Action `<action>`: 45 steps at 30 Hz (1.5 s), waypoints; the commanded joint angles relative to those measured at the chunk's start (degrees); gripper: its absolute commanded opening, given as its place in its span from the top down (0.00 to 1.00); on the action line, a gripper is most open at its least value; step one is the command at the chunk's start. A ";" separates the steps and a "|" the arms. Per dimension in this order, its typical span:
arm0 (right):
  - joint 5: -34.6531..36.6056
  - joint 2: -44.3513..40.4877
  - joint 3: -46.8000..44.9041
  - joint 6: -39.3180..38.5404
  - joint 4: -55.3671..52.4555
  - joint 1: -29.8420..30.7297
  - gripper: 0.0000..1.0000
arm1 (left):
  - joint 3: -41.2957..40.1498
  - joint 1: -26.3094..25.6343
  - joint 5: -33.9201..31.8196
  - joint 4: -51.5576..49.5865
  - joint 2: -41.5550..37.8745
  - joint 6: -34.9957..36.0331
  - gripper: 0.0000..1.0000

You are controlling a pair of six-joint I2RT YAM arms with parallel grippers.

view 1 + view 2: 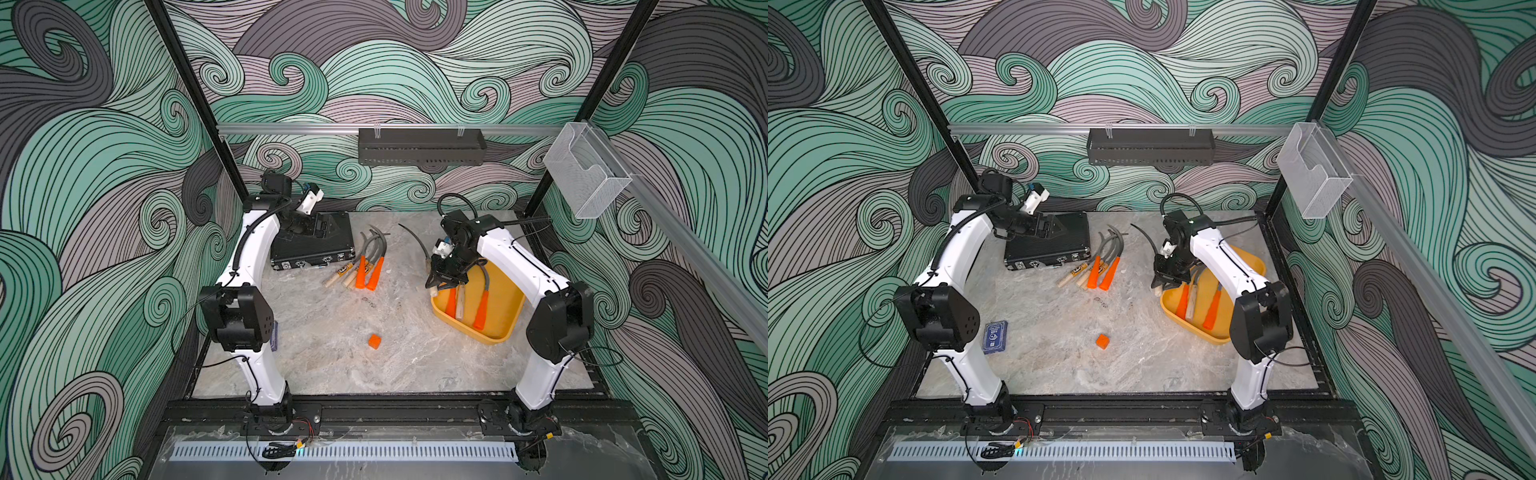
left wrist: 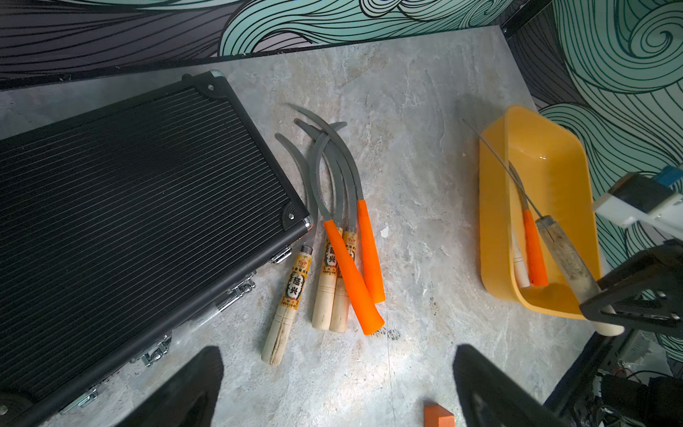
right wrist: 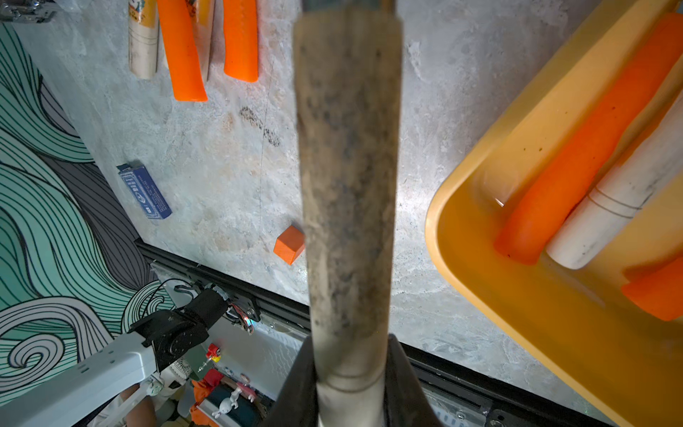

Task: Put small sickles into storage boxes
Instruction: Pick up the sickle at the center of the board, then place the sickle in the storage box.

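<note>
- In both top views, the right gripper (image 1: 444, 281) is right of the middle. It is pinching a wood-handled sickle (image 1: 432, 286), whose dark blade curves up and to the left.
- The yellow tray (image 1: 482, 334) sits at the right, partly under that gripper. Three more sickles (image 1: 482, 309) lie inside it, two with orange handles and one with a pale handle.
- A pile of sickles (image 1: 365, 266) lies on the table (image 1: 332, 365) in the middle, just beside a black case (image 1: 309, 249) on its left. An orange cube (image 1: 374, 341) sits alone lower down. In a top view a blue box (image 1: 995, 336) lies at the lower left.
- In the left wrist view, the left gripper (image 2: 338, 384) is at the bottom edge. Its fingers (image 2: 192, 388) are spread wide and hold nothing. The pile is in the middle and has three wooden handles and two orange ones. The case is at the left and the tray at the right.
- In the right wrist view, the held sickle's dirty pale handle runs down the middle. Two black fingers (image 3: 403, 384) squeeze it at the bottom. The tray fills the right side.
</note>
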 commanded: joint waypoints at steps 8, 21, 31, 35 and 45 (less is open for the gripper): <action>-2.68 -9.55 -8.09 2.98 3.77 -1.24 1.00 | 1.84 0.29 -1.31 1.27 0.19 -1.77 0.02; -1.45 -19.63 -18.55 8.31 9.24 -4.55 1.00 | 8.14 0.19 2.49 -4.68 3.65 0.45 0.02; -2.04 -24.56 -22.45 8.25 9.08 -9.56 1.00 | 10.01 0.10 6.02 -5.27 4.86 -0.61 0.02; -2.57 -25.82 -23.93 7.88 8.70 -11.68 1.00 | 9.90 0.10 5.73 -5.14 4.90 -0.66 0.02; -2.54 -28.29 -26.65 5.98 7.35 -15.83 1.00 | 9.64 0.01 5.51 -4.80 5.25 0.51 0.03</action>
